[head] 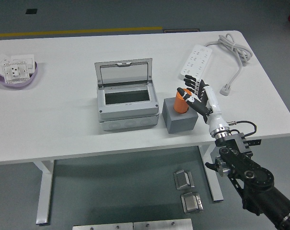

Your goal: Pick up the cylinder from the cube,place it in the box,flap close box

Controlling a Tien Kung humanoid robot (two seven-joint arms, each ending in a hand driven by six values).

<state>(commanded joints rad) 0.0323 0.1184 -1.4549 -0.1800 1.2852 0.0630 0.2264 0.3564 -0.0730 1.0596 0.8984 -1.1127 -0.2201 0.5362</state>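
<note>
Orange plastic cylinder (182,101) stood upright on grey cube (179,119), clasped by curled fingers of right hand (195,97), grey box (127,102) just left, clear lid raised.

Nothing here can be read. The grey box (127,103) shows plain walls and a clear lid with no label. The power strip (197,61) carries only its rows of sockets, any print too small to make out. The socket plates in the purple bowl (16,73) show no lettering either.
</note>
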